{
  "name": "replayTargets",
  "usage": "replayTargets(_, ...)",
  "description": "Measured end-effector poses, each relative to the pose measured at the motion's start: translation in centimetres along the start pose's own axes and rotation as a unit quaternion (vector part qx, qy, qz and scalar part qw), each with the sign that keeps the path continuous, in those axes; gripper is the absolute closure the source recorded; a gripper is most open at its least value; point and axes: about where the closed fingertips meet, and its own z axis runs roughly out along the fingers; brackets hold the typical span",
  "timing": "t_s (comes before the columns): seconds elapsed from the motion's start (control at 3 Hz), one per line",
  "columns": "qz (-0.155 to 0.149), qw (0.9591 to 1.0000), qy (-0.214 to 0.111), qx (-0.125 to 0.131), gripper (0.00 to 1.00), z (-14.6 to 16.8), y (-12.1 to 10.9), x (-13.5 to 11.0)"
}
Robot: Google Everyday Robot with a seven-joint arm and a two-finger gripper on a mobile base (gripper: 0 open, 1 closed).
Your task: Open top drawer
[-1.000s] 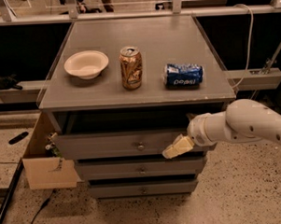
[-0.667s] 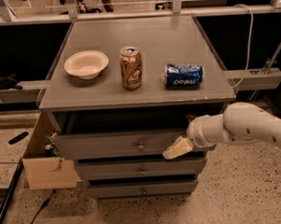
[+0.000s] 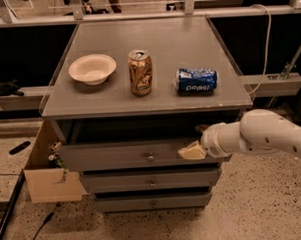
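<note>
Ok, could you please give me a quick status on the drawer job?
Gripper at upper edge of top drawer, right of its knob. Drawer partly out. Cardboard box beside cabinet's left, not in front.

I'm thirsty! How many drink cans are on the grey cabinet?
2: a gold can standing mid-top, a blue Pepsi can lying right of it. The pincer is at the right end of the top drawer.
</note>
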Motion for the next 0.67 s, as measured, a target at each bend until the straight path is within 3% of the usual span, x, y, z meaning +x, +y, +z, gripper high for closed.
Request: replayTargets(0.67,0.0,1.0,0.0,0.0,0.91,-0.25,-0.11,-0.32)
